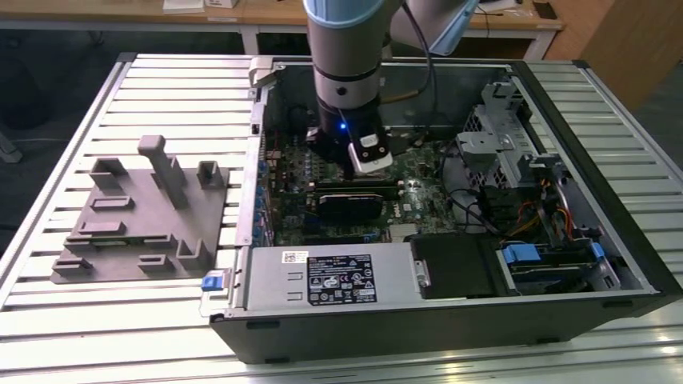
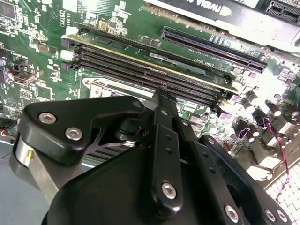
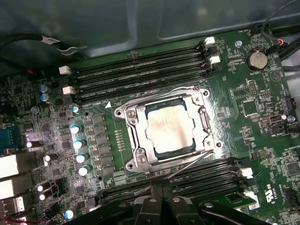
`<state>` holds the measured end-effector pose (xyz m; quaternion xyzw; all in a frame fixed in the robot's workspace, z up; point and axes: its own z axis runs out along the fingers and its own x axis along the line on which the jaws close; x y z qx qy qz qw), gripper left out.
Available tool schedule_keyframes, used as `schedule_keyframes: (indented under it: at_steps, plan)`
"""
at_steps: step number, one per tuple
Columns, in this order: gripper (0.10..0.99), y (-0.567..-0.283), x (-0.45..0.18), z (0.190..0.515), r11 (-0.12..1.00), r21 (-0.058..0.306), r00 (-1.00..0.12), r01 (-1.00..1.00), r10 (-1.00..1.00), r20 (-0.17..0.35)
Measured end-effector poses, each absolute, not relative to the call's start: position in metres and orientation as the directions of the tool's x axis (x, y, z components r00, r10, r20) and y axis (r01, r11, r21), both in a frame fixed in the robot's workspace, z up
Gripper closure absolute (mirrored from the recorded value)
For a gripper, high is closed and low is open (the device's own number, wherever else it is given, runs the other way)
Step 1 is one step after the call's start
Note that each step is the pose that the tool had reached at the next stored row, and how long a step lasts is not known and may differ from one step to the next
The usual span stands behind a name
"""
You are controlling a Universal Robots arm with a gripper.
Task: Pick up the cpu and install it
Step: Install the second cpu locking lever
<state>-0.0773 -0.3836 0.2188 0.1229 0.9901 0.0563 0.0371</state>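
**CPU seated in the socket, claw closed above the board**

You have the arm reaching down into the open black computer case (image 1: 449, 320), which lies on its side on the slatted white metal tabletop (image 1: 128, 320). In the exterior view the black claw (image 1: 361, 172) sits near the centre of the frame, over the green motherboard (image 1: 411, 188).

In the first wrist view, look at the middle of the frame: the small square cpu with its shiny silver-grey metal top (image 3: 168, 127) lies flat inside the silver metal socket frame (image 3: 127, 136). The claw (image 3: 161, 199) shows at the lower edge of that frame, its fingers pressed together and holding nothing, apart from the chip.

Around the socket you will see rows of long black memory slots (image 3: 140, 70) above it in that picture and more below it, a column of small silver-topped capacitors (image 3: 77, 143) to the left, and a round silver coin battery (image 3: 257, 59) at the upper right.

In the second wrist view the claw's black linkage takes up the lower half, with the black memory slots (image 2: 154, 70) running across the upper half.

In the exterior view's left, a grey plastic fixture with upright posts (image 1: 144, 212) rests on the tabletop beside the case. A grey power supply box with a label (image 1: 331, 276) sits along the case's near edge, and blue drive-bay clips (image 1: 529, 256) show at the lower right.
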Motion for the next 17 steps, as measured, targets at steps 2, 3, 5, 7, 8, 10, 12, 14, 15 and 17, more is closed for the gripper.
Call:
schedule_keyframes:
  at_steps: [2,3,5,7,8,10,12,14,15,17]
  plan:
    - [0.98,-0.386,-0.078,0.218,0.962,0.132,-0.967,0.239,0.248,-0.057]
    - [0.98,-0.387,-0.079,0.217,0.961,0.137,-0.967,0.239,0.249,-0.055]
    - [0.98,-0.389,-0.08,0.216,0.959,0.15,-0.967,0.239,0.249,-0.052]
    - [0.98,-0.392,-0.081,0.215,0.957,0.162,-0.967,0.239,0.25,-0.049]
    - [0.98,-0.393,-0.082,0.215,0.956,0.169,-0.967,0.239,0.25,-0.047]
    - [0.98,-0.394,-0.083,0.214,0.954,0.183,-0.967,0.239,0.251,-0.043]
    - [0.98,-0.395,-0.085,0.213,0.951,0.198,-0.967,0.239,0.251,-0.039]
    - [0.98,-0.395,-0.086,0.212,0.948,0.211,-0.967,0.239,0.252,-0.036]
    - [0.98,-0.395,-0.087,0.211,0.947,0.215,-0.967,0.239,0.252,-0.035]
    - [0.98,-0.396,-0.087,0.208,0.945,0.221,-0.967,0.239,0.252,-0.033]
